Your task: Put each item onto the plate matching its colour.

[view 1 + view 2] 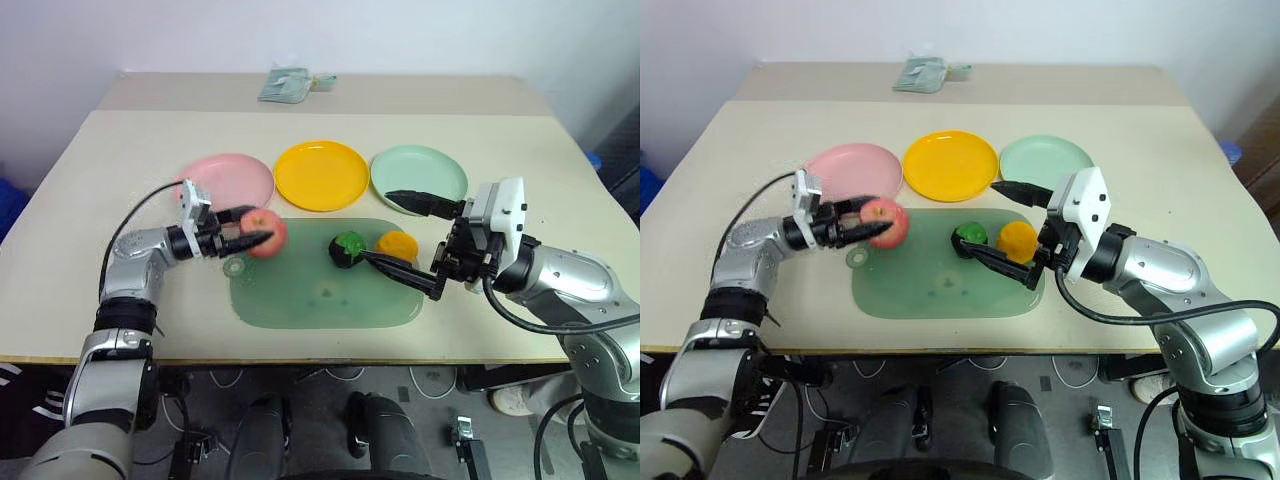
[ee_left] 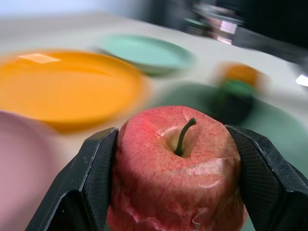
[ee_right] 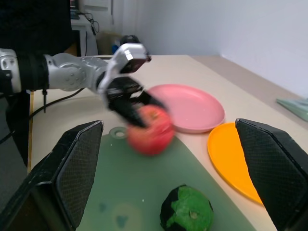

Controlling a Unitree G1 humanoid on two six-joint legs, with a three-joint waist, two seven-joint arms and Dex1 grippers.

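Note:
My left gripper [image 1: 255, 230] is shut on the red-pink apple [image 1: 268, 232] at the far left corner of the translucent green board [image 1: 320, 295], just in front of the pink plate [image 1: 228, 180]. In the left wrist view both fingers press the apple's [image 2: 178, 173] sides. The dark green lumpy ball [image 1: 348, 248] and the orange fruit [image 1: 397, 243] sit side by side on the board's far right part. My right gripper [image 1: 376, 225] stands wide open and level, its lower finger reaching beside the ball. The yellow-orange plate [image 1: 321, 175] and mint plate [image 1: 418, 172] hold nothing.
A folded greenish packet [image 1: 290, 85] lies on the far table section, beyond the plates. The three plates stand in a row just behind the board. Bare tabletop stretches to the left of the pink plate and to the right of the mint one.

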